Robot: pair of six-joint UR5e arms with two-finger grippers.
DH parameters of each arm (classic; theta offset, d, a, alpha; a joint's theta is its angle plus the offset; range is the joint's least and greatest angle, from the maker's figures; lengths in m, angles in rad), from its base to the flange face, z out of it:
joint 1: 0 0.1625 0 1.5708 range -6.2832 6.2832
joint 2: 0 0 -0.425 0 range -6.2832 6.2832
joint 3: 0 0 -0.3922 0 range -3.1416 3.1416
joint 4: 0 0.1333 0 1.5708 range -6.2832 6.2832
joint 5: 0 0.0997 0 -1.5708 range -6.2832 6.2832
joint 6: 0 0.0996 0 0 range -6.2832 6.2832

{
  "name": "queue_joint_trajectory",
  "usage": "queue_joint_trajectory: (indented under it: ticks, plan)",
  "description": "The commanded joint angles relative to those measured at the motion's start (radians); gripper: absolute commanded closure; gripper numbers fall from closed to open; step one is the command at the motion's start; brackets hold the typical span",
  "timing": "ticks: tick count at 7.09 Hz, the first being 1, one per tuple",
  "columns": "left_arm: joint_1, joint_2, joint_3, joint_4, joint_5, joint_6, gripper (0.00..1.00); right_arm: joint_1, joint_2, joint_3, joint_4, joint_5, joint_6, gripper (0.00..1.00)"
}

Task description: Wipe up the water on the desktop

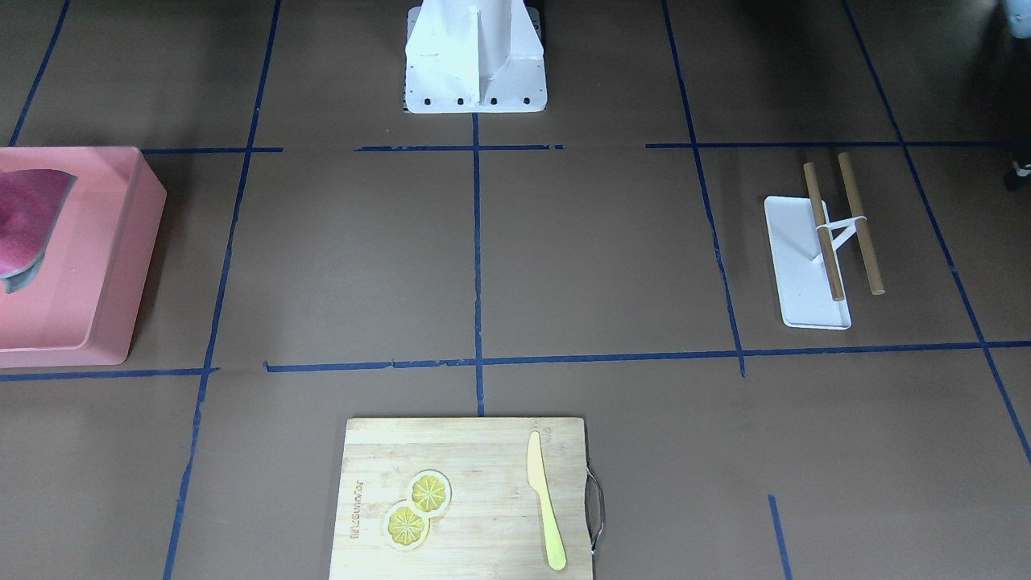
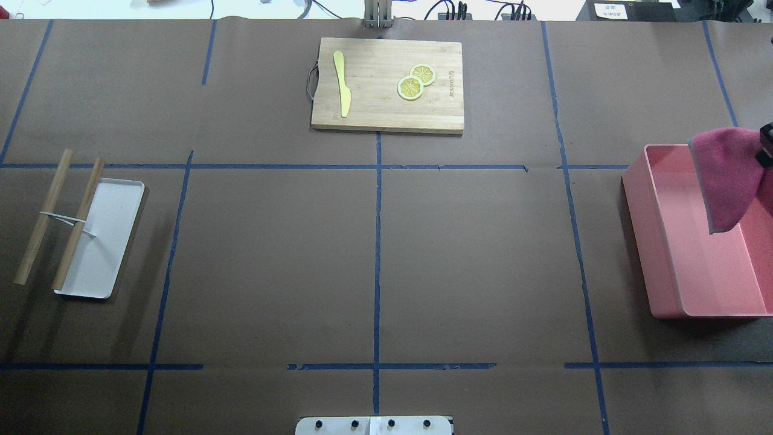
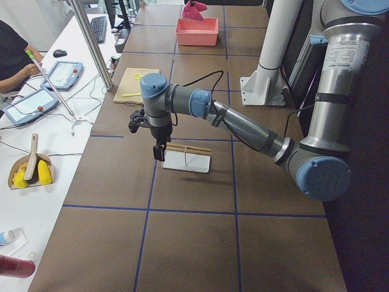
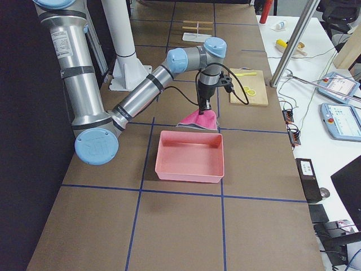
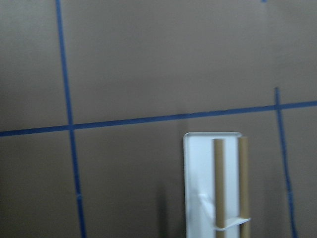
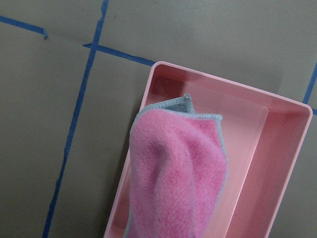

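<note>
The desktop is dark brown with blue tape lines; I see no water on it. My right gripper shows only partly at the overhead view's right edge. It is shut on a pink cloth, which hangs over the pink bin. The cloth fills the right wrist view above the bin, and the fingers are hidden there. My left gripper hovers above the desktop beside the white tray. I cannot tell whether it is open or shut.
The white tray at the left carries two banded wooden sticks. A bamboo cutting board at the far middle holds a yellow knife and two lemon slices. The robot base is at the near edge.
</note>
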Motion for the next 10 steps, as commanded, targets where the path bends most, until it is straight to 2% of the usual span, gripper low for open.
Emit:
queue_joint_trajectory:
  ticks: [1,2,3,5,6,7,8,10]
  plan:
    - [-0.052,0.038,0.076,-0.012,0.0,0.144,0.0,0.009,-0.044,-0.036,0.025,-0.001,-0.045,0.8]
    - [-0.054,0.039,0.077,-0.012,0.002,0.146,0.0,0.009,-0.055,-0.042,0.029,-0.001,-0.054,0.31]
    - [-0.058,0.039,0.093,-0.012,0.004,0.147,0.0,0.012,-0.08,-0.04,0.041,-0.001,-0.056,0.0]
    - [-0.081,0.039,0.192,-0.094,0.004,0.164,0.0,0.073,-0.1,-0.061,0.047,0.004,-0.059,0.0]
    - [-0.095,0.038,0.238,-0.123,0.0,0.184,0.0,0.086,-0.142,-0.064,0.108,0.007,-0.062,0.0]
    - [-0.095,0.038,0.266,-0.148,0.0,0.184,0.0,0.106,-0.217,-0.099,0.254,0.048,-0.064,0.0]
    - [-0.094,0.036,0.301,-0.188,-0.001,0.184,0.0,0.142,-0.254,-0.175,0.433,0.092,-0.061,0.0]
    - [-0.095,0.027,0.321,-0.214,-0.001,0.178,0.0,0.23,-0.272,-0.321,0.591,0.121,-0.074,0.0]
